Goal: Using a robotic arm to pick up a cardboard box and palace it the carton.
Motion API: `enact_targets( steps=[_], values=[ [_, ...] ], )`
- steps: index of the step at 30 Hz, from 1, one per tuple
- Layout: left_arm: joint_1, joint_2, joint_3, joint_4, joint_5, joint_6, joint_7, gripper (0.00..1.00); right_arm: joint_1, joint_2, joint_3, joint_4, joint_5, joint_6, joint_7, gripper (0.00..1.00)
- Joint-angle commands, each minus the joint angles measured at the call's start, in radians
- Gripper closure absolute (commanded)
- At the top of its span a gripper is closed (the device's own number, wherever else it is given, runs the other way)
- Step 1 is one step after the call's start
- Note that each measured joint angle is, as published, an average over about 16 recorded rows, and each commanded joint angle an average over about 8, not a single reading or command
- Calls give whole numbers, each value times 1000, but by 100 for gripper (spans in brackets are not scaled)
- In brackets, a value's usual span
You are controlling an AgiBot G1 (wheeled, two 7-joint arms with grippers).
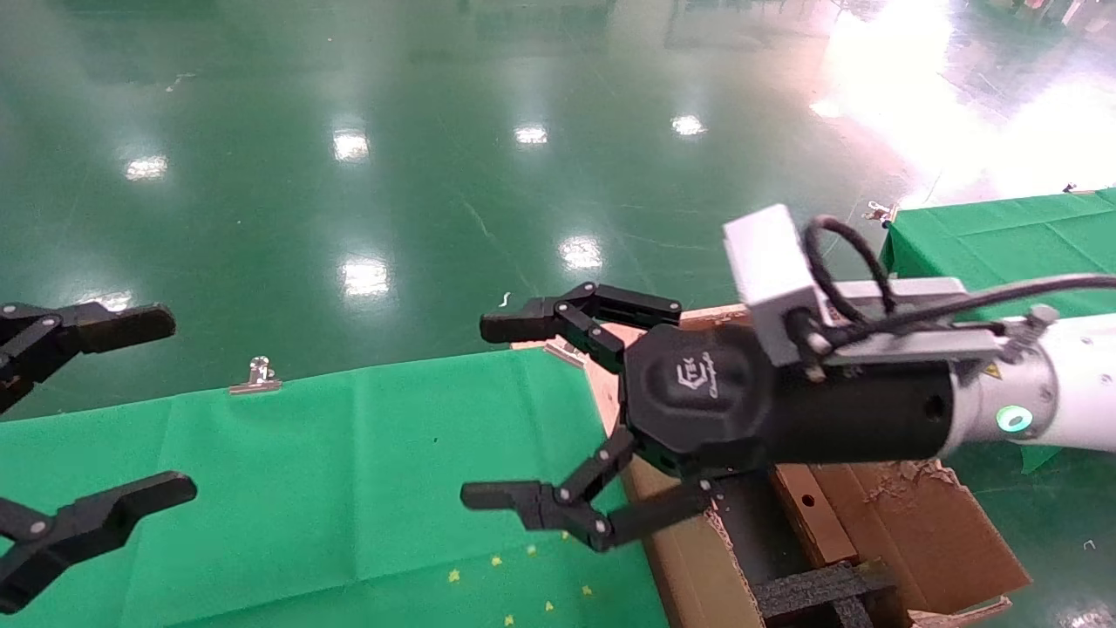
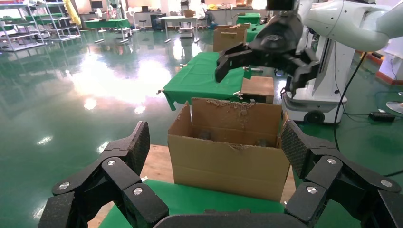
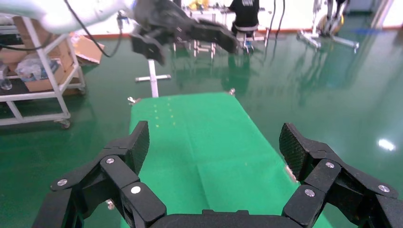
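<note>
Right robotic arm [image 1: 1068,392]: white casing, glowing teal ring near wrist, small yellow warning sticker. Right gripper [image 1: 493,414]: black octagonal housing, white logo lettering. Linked black fingers [image 1: 523,321], silver rivets at joints, textured pads in wrist views. Grey camera block [image 1: 767,266] on top, black cable [image 1: 841,249] looping behind. Left gripper [image 1: 131,410]: same bare black fingers, silver rivets.

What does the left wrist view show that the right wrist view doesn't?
Only the left wrist view shows the carton, flaps up, with the open right hand hovering above it. Only the right wrist view shows the open left hand above the far end of the green table, and a seated person. Both show the shiny green floor.
</note>
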Motion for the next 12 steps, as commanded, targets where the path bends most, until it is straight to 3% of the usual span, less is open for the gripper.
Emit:
enact_targets(
  steps=[1,12],
  values=[
    [0,0,0,0,0,0,0,0,-25,-3,35,13,9,-13,-17,0],
    [0,0,0,0,0,0,0,0,-67,-8,94,34,26,-38,-40,0]
  ],
)
